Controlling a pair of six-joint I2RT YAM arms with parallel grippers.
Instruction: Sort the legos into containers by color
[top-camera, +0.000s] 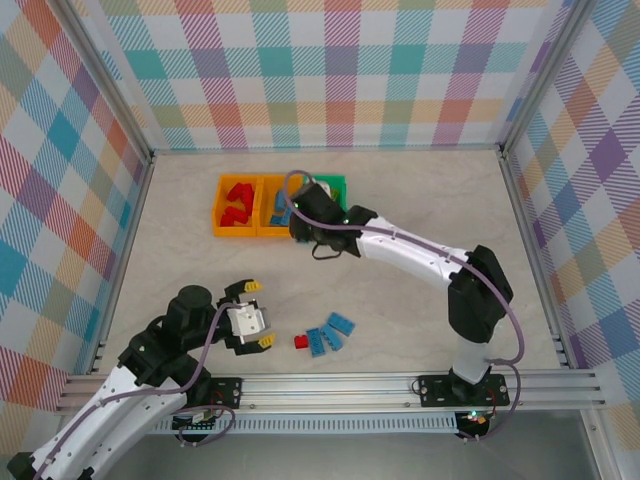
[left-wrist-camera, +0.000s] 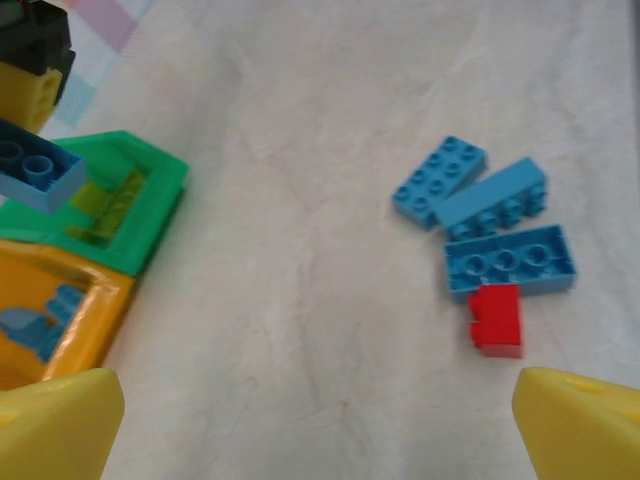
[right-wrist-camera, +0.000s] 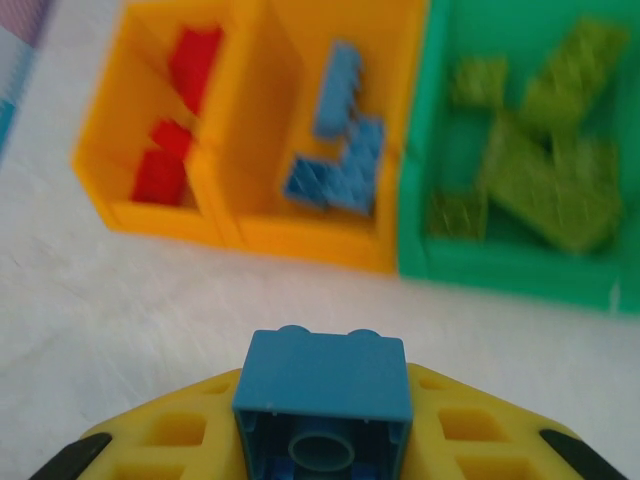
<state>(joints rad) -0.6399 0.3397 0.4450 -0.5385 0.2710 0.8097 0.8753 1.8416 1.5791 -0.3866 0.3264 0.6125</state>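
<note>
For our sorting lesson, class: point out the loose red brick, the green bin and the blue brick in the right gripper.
loose red brick (left-wrist-camera: 497, 320), left wrist view, its middle.
green bin (right-wrist-camera: 500, 272), right wrist view, its near wall.
held blue brick (right-wrist-camera: 322, 380), right wrist view, its smooth upper face.

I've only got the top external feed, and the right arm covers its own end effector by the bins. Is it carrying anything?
Observer: Yes, the right end effector is shut on a blue brick.
Operator: What's in the green bin? It's covered for me.
Observer: Several lime green bricks lie in it; I see no other colour there.
Operator: Anything left to sort lying upside down?
Observer: One: the long blue brick beside the red brick lies hollow side up.
</note>
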